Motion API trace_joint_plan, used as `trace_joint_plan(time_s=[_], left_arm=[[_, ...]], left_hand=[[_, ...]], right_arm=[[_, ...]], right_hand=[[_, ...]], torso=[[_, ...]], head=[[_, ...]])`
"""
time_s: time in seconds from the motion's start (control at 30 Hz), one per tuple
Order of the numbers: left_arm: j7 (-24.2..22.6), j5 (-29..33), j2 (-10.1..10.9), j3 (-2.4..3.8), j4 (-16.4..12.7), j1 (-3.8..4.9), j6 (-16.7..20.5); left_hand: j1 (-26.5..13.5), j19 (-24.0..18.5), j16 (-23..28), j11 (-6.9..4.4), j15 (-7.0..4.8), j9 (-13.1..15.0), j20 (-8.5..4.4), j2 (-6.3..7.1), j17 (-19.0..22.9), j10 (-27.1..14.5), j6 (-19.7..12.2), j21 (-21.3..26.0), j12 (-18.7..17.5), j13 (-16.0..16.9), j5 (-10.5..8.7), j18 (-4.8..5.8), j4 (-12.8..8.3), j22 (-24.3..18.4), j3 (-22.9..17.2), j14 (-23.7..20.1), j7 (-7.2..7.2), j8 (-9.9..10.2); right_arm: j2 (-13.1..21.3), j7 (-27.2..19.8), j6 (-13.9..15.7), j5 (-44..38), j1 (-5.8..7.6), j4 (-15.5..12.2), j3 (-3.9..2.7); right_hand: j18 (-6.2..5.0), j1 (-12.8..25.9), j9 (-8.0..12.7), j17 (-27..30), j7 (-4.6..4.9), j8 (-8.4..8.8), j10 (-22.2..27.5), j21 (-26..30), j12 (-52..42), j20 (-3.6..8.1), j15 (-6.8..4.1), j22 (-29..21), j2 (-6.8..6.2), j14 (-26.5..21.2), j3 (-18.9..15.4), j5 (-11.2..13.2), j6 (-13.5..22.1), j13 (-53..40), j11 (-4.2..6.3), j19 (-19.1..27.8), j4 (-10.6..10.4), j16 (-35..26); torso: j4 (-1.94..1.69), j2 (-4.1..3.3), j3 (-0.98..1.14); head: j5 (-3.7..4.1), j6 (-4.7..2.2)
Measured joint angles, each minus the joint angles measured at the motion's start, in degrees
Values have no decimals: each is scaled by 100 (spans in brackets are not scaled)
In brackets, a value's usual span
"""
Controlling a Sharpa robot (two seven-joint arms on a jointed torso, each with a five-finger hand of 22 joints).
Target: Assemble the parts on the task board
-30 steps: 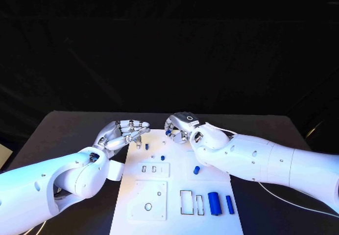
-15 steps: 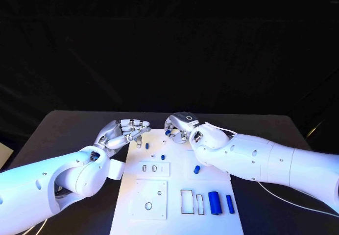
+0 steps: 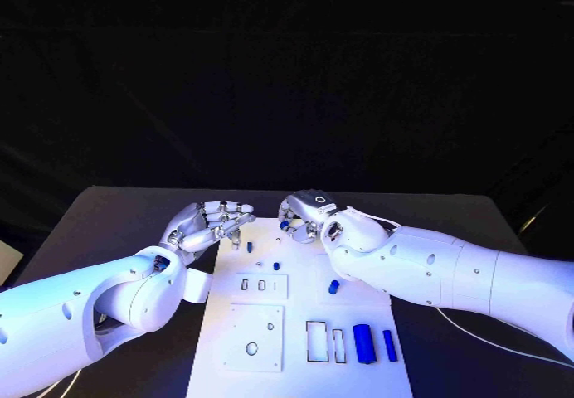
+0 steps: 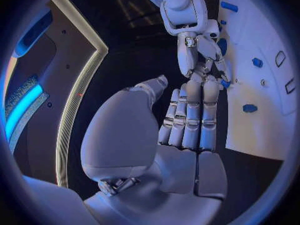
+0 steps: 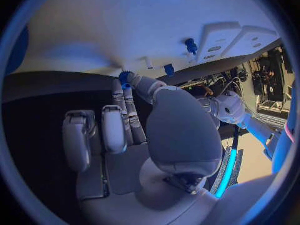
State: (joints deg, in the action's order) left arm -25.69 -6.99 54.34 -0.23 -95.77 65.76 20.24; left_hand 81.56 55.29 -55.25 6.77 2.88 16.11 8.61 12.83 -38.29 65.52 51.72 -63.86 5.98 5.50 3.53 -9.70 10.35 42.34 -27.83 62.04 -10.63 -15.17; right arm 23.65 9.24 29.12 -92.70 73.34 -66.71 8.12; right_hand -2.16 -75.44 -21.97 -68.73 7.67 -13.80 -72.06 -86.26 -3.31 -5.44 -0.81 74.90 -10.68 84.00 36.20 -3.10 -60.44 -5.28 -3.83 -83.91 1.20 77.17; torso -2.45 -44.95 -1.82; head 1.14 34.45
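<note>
1. The task board (image 3: pixel 299 332) lies in the middle of the black table (image 3: pixel 108 215), its long axis running near to far.
2. The right hand (image 3: pixel 308 217) hangs over the board's far end. Its fingers (image 5: pixel 127 97) pinch a small blue part (image 5: pixel 125 77) at their tips.
3. The left hand (image 3: pixel 213 224) sits at the board's far left edge. Its fingers (image 4: pixel 194 115) are curled close together; whether anything lies between them cannot be told.
4. Loose blue parts rest on the board: one peg (image 3: pixel 335 288) mid-board, two cylinders (image 3: pixel 363 342) near the right edge, small pieces (image 3: pixel 275 266) farther out.
5. Risk: the pinch is at the tips only. A tilt on approach to a socket would likely jam the part or let it slip.
6. Risk: the two hands work near each other. A sideways correction could bring the fingers into contact and knock the part loose.
7. Risk: a dropped part could roll off the board onto the table.
</note>
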Motion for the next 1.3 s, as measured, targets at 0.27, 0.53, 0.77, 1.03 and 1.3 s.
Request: trace_joint_plan(time_s=[0.27, 0.53, 0.77, 1.03, 1.3], left_arm=[[1, 4, -4, 0, 0, 0, -3], [2, 16, -7, 0, 2, 1, -14], [4, 26, -7, 0, 12, 1, -24], [5, 35, 6, 0, 83, 1, -38], [0, 42, 19, -1, 164, 1, -59]], left_hand=[[0, 0, 0, 0, 0, 5, 0, 0, 1, 0, 0, -22, 0, 4, 0, 0, 0, 0, 0, 0, 0, 0], [0, 0, -21, 0, 0, 4, 0, 0, 1, 0, 0, -22, 0, 4, 0, 0, 0, 9, 0, 0, 0, 0], [0, 0, -21, 20, 0, 3, 0, 0, 1, -20, 0, -22, 0, 3, 0, 0, -16, 9, -16, 0, 0, 0], [0, 0, -21, 20, 0, 3, 0, 0, 1, -20, 0, -51, 0, 3, 0, 0, -16, 22, -16, 0, 0, 0], [0, 0, -21, 20, 0, 8, 0, 0, 1, -20, 0, -50, 0, 2, 0, 0, -16, 27, -16, 0, 0, 0]], right_arm=[[-42, -3, 5, 23, -5, 90, 6], [-67, -11, 3, 45, -5, 117, 11], [-28, -18, 5, 63, -5, 69, 13], [577, -50, 127, 171, 2, -521, -13], [1557, -171, 205, 892, 168, -1379, -107]], right_hand=[[0, 218, 13, 510, 140, 173, 659, 409, -22, -147, 135, 0, -217, -5, 35, -24, 302, 129, -183, 229, -32, -337], [-90, 198, 13, 645, 143, 230, 797, 494, -22, -154, 153, 5, -263, 13, -16, -24, 345, 131, -207, 299, -49, -401], [-91, 198, 13, 640, 142, 230, 800, 494, -22, -154, 153, 4, -263, 13, -16, -24, 345, 131, -203, 299, -49, -401], [-91, 274, 13, 586, 104, 273, 679, 488, -67, -152, 153, 4, -338, 13, -171, -23, 396, 82, -172, 291, -121, -389], [-91, 335, 8, 282, 97, 396, 67, 271, -299, -89, 119, 3, -413, -17, -409, -23, 493, -109, -93, 46, -248, -124]], torso=[[-3, -1, -1], [-3, -3, -1], [4, 2, 1], [21, 24, 3], [69, 78, 3]], head=[[-9, -9], [-20, -4], [-31, 10], [-19, -8], [0, -19]])
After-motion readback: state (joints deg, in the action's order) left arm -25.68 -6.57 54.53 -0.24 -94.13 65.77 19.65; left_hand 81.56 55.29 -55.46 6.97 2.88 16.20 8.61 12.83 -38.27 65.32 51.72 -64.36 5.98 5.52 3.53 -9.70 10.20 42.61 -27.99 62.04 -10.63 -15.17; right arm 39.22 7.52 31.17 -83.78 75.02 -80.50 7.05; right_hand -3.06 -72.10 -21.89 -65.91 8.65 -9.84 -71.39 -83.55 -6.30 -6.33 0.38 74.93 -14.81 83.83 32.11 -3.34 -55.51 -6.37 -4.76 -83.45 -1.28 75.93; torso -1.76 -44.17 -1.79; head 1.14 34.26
